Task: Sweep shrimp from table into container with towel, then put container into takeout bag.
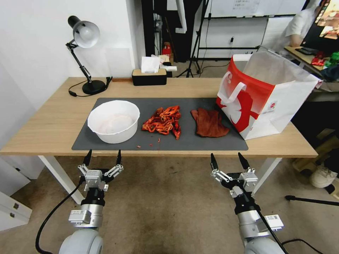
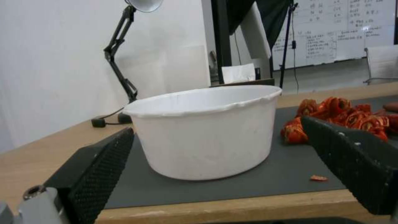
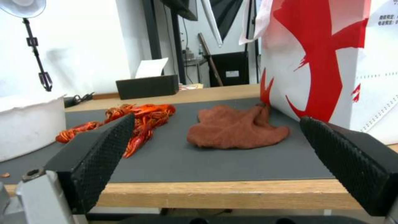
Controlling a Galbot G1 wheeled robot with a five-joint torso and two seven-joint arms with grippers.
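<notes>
On the table (image 1: 53, 120), a dark mat carries the white container (image 1: 113, 121) at the left, the red-orange shrimp (image 1: 163, 121) heap in the middle and the rust-brown towel (image 1: 209, 122) to the right. The red and white takeout bag (image 1: 263, 95) stands upright at the table's right end, its mouth open. My left gripper (image 1: 102, 156) hangs open just before the table's front edge, facing the container (image 2: 207, 130). My right gripper (image 1: 228, 159) is open too, in front of the towel (image 3: 234, 130), with the shrimp (image 3: 132, 119) and the bag (image 3: 327, 62) to either side.
A black desk lamp (image 1: 84, 38) and a black tissue box (image 1: 149, 76) stand along the table's far edge. A few red scraps (image 1: 152, 144) lie on the mat (image 1: 106, 141) near its front. The floor lies below the table's front edge.
</notes>
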